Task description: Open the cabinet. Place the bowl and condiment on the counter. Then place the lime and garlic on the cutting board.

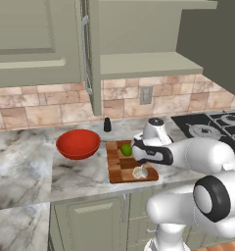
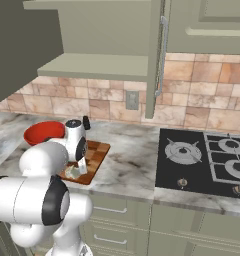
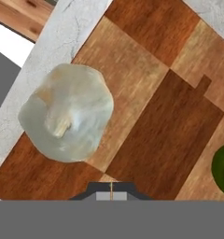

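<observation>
Garlic (image 3: 65,119) is lying closest to the lens in the hand view, sitting on the board (image 3: 151,107) near its corner, at about eleven o'clock from the pincer (image 3: 111,190), whose tips are pressed together on nothing.

Working down by size: the cabinet (image 1: 139,34) is standing open with its shelf bare, so nothing is waiting to topple from it. Across the surface (image 1: 26,162), the bowl (image 1: 78,143) is resting at nine o'clock of the board (image 1: 120,169) and the condiment (image 1: 107,124) at eleven o'clock, near the wall. Both are sitting clear of the arm.

My worry is the garlic (image 1: 140,172): it is perched near the board's front corner, close to the surface's edge, and the hand is hovering just over it. A sideways sweep while lifting away could be nudging it off the board, or off the surface entirely. The lime (image 1: 126,149), at twelve o'clock of the garlic, is sitting right beside the wrist and could be rolling if brushed. A straight upward retreat seems safest.
</observation>
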Robot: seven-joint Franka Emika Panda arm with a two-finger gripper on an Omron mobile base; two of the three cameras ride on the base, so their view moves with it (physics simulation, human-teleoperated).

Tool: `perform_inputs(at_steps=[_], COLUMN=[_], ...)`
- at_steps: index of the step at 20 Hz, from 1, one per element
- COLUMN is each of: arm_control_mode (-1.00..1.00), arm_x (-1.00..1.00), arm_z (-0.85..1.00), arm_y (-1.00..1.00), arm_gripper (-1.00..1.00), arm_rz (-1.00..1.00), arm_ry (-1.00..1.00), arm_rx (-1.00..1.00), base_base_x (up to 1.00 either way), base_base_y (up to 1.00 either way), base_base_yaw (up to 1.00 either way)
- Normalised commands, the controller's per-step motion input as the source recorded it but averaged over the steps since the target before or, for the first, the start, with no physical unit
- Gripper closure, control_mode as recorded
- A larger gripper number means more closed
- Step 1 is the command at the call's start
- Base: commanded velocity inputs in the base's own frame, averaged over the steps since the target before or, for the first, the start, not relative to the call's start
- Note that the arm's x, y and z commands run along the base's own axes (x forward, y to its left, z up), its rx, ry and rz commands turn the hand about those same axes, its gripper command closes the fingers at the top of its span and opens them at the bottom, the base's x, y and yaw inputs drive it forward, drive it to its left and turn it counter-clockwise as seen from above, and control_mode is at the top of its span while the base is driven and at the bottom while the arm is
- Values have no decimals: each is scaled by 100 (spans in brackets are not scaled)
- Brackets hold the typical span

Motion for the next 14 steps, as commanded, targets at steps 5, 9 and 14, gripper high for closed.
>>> perform_inputs(at_steps=[5,9,14], arm_control_mode=[-100,-100,-100], arm_x=[0,-3,-9], arm_z=[8,32,52], arm_y=[-12,-27,-34], arm_gripper=[-100,-100,-100], arm_rz=[-7,-7,-6], arm_ry=[1,0,-4], arm_rx=[2,19,26], base_base_x=[0,0,0], base_base_y=[0,0,0], base_base_yaw=[0,0,0])
